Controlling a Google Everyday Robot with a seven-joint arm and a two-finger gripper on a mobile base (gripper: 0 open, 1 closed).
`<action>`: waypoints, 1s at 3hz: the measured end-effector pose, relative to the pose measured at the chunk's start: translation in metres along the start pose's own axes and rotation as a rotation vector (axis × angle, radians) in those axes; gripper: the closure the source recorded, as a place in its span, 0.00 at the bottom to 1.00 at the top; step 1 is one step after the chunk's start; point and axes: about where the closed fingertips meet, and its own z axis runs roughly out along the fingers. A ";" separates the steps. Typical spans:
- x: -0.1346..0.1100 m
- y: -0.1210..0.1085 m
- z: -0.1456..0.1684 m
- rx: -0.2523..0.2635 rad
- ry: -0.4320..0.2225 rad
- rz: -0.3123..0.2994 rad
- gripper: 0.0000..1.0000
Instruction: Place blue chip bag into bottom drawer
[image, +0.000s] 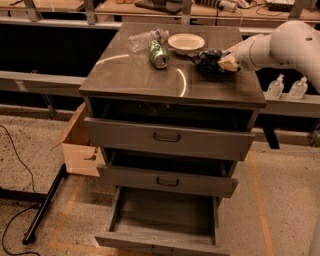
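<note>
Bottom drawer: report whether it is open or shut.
Open. The bottom drawer is pulled out past the two upper drawers, its wooden floor showing. The gripper is over the cabinet top, at the blue chip bag.

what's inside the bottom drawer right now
Only its bare grey floor shows in the bottom drawer; its back part is hidden under the middle drawer. The chip bag is up on the cabinet top, with the gripper at it.
</note>
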 end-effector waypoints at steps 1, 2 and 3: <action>-0.002 0.000 -0.022 -0.061 -0.031 0.017 0.90; -0.013 -0.001 -0.063 -0.120 -0.079 0.035 1.00; -0.021 0.015 -0.116 -0.188 -0.145 0.079 1.00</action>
